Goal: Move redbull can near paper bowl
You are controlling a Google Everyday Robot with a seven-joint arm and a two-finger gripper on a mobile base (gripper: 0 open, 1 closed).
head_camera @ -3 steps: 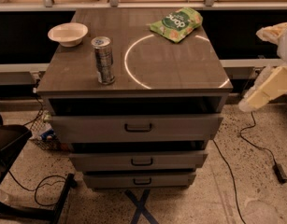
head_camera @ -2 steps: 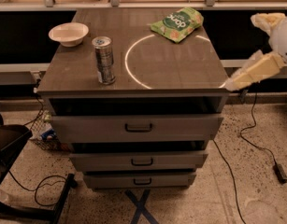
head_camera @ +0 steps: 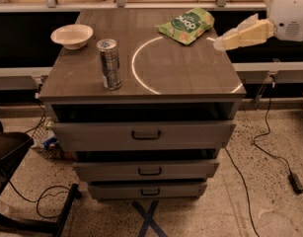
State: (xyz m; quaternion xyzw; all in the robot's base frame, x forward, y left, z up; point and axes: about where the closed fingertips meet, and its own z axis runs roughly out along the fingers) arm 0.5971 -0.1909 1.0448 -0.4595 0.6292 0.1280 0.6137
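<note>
The grey table (head_camera: 190,78) with three drawers (head_camera: 143,135) under it takes up most of the view. The robot's gripper (head_camera: 221,43) hangs over the right edge near the back, pointing left; the jaws are open. A green snack bag (head_camera: 186,25) lies just left of it. The paper bowl (head_camera: 71,35) sits in the back-left corner, and the redbull can (head_camera: 109,64) stands upright near it, a little forward and right, not touching.

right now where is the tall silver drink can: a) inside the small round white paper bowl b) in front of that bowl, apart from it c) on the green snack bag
b: the can stands clear of the bowl; the gripper hangs by the table's right edge.
</note>
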